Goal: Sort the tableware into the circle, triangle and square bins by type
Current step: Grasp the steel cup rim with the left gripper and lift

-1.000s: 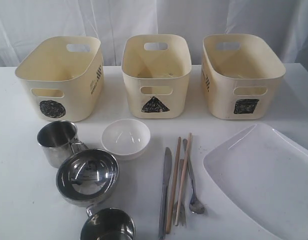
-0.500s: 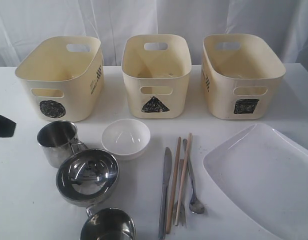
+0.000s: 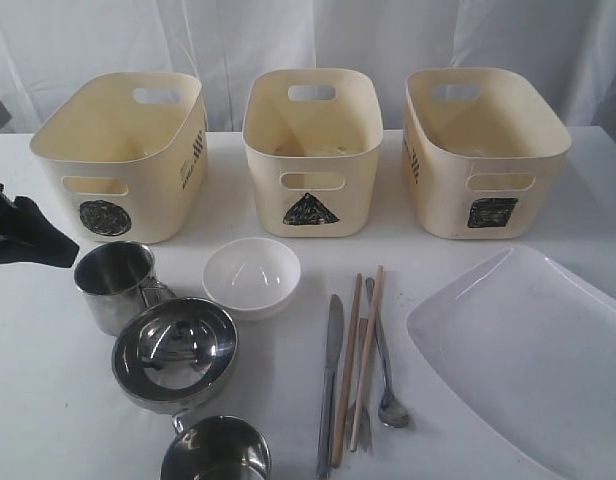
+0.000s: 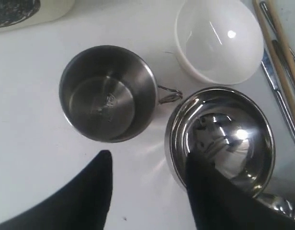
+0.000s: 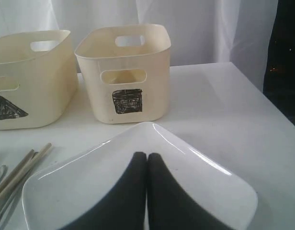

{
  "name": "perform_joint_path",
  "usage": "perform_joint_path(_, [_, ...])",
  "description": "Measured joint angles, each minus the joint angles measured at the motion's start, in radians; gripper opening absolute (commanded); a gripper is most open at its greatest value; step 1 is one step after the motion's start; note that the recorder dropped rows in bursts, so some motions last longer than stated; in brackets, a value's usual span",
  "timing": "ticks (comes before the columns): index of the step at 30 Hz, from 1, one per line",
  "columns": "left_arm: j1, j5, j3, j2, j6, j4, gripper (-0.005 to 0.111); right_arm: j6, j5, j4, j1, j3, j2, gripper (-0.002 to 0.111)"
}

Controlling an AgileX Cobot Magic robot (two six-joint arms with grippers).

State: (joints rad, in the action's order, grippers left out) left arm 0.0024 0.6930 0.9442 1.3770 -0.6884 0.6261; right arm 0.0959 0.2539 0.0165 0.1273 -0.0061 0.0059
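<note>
The triangle tub (image 3: 263, 190) is seen in the middle of the row of three, at the back of the white table (image 3: 48, 400). The circle tub (image 3: 153, 210) is placed next to it on one side and the square tub (image 3: 438, 195) on the other. Just in front of the triangle tub the small white bowl (image 3: 251, 275) is set. Further forward, towards the circle side, one steel mug (image 3: 113, 280), the steel bowl (image 3: 175, 350) and a second mug (image 3: 216, 455) are lined up. The knife (image 3: 330, 380), the chopsticks (image 3: 363, 350) and the spoon (image 3: 388, 400) are laid in front of the triangle tub. On the square side lies the large plate (image 3: 528, 350).

The left gripper (image 4: 149, 158) is held above the first mug and the steel bowl, its fingers spread with nothing between them. The right gripper (image 5: 146, 155) is held over the plate, its fingers pressed together with nothing between them.
</note>
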Motion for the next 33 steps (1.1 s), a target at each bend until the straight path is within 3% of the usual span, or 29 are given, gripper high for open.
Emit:
perform_joint_path(16, [-0.003, -0.05, 0.107, 0.175, 0.0, -0.119, 0.059, 0.0, 0.0, 0.0, 0.0, 0.0, 0.0, 0.0])
perform_joint_path(25, [-0.111, -0.121, 0.182, 0.28, -0.026, -0.123, 0.059, 0.0, 0.0, 0.0, 0.0, 0.0, 0.0, 0.0])
perform_joint_path(33, [-0.119, -0.181, 0.186, 0.348, -0.042, -0.16, 0.059, 0.0, 0.0, 0.0, 0.0, 0.0, 0.0, 0.0])
